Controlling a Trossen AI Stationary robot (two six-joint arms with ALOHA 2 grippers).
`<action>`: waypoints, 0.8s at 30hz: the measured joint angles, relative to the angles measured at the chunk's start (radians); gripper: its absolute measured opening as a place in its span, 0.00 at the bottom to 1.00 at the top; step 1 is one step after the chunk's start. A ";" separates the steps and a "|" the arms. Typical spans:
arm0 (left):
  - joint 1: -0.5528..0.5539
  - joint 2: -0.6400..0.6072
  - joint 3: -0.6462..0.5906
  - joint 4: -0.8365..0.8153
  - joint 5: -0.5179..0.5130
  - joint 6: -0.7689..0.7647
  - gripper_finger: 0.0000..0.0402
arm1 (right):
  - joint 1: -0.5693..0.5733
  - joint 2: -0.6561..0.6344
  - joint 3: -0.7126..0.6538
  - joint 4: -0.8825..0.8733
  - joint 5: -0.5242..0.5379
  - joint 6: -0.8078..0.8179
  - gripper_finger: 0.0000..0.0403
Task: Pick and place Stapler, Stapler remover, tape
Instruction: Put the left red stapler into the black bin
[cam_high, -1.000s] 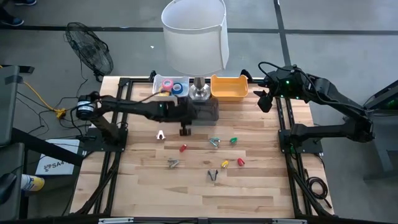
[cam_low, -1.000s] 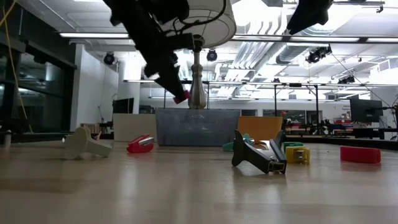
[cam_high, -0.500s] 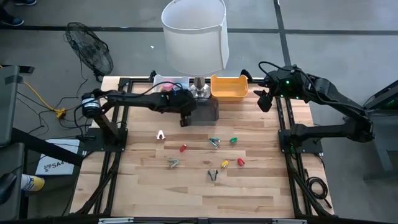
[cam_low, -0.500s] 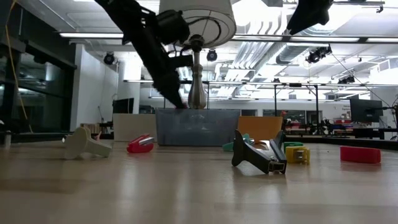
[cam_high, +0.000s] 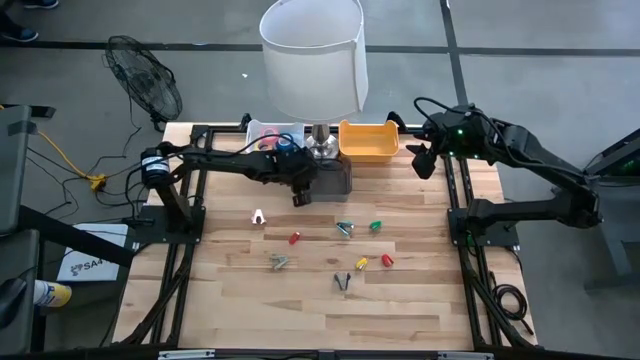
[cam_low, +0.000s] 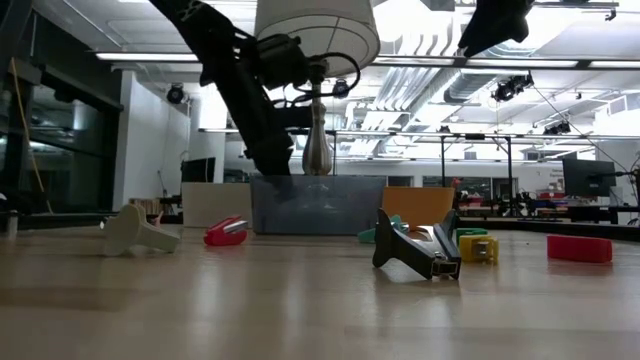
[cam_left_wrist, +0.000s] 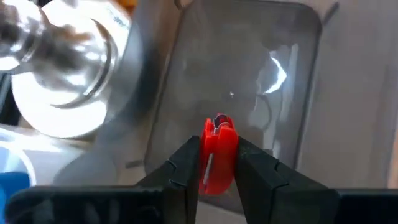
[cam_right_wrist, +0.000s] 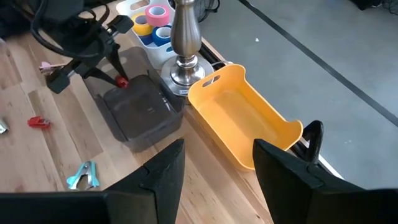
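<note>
While the grey bin (cam_high: 330, 178) beside the lamp base (cam_high: 320, 150) serves as the drop point, a small red item (cam_left_wrist: 217, 155) is pinched between the narrow-set fingers of the left gripper (cam_left_wrist: 217, 163), which is held just over the bin's near-left corner. From the wrist view the red item is seen to hang above the bin's translucent floor, close to its wall; it is judged to be a stapler or staple remover, though which cannot be told. In the right wrist view the same red piece (cam_right_wrist: 122, 81) is shown at the bin's edge, touching or nearly touching the rim.

The tape rolls (cam_right_wrist: 155, 22) are stacked in a white tray (cam_high: 262, 128) left of the lamp base, on the far-left side of the bin. More small pieces are scattered on the table (cam_high: 300, 300) in front of the bin, among them a red one (cam_high: 294, 239) and a green one (cam_high: 376, 226).

The right gripper (cam_right_wrist: 214, 165) is parked well to the right of the bin, past the yellow bin (cam_right_wrist: 242, 121), with fingers partly open and nothing held.

A release this near the wall could let the item strike the rim and fall outside. The lamp base could also be clipped by the arm if it is swung away carelessly.
</note>
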 joint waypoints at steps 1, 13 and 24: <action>0.000 -0.001 0.000 -0.004 -0.012 -0.007 0.23 | 0.000 0.001 0.000 0.003 -0.001 0.002 0.45; 0.000 -0.002 0.000 -0.012 0.006 -0.019 0.49 | 0.000 0.002 0.000 0.007 -0.004 0.011 0.45; 0.000 -0.120 0.001 -0.153 0.030 -0.050 0.54 | 0.000 0.002 0.000 0.007 -0.005 0.011 0.45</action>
